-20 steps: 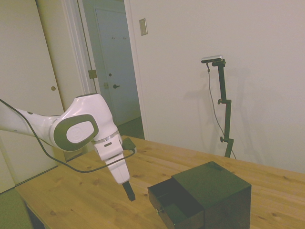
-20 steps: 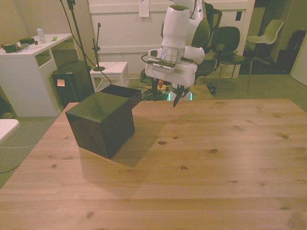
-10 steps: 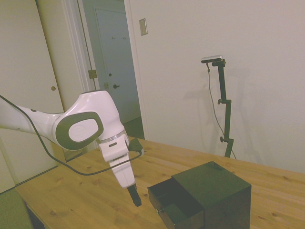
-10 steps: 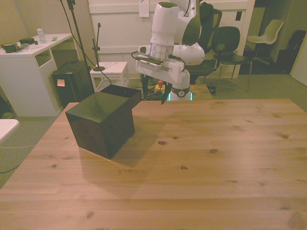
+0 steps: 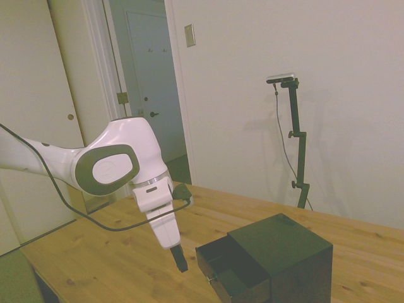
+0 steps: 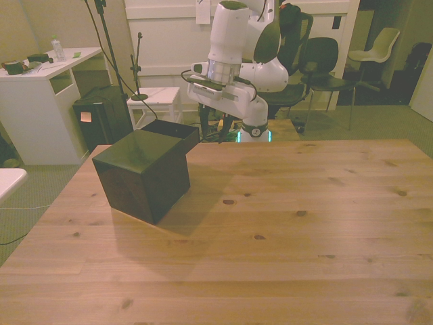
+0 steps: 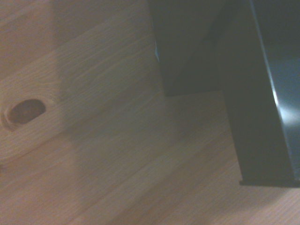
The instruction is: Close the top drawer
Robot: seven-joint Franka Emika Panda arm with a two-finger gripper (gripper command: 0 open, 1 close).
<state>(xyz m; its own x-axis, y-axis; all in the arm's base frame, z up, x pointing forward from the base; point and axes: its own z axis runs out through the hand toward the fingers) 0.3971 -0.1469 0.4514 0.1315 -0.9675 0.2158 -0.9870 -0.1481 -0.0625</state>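
Top drawer pulled out, arm beside it

In the side view, the gripper [image 5: 179, 259] hangs just left of the top drawer [image 5: 218, 259], which juts from the cabinet [image 5: 281, 255] toward the arm, open and hollow, knob [image 5: 211, 278] at its front. The front view shows only the drawer's [image 6: 171, 131] back corner behind the cabinet. I cannot tell how far the fingers are open; they hold nothing visible above the surface [image 5: 107, 259].
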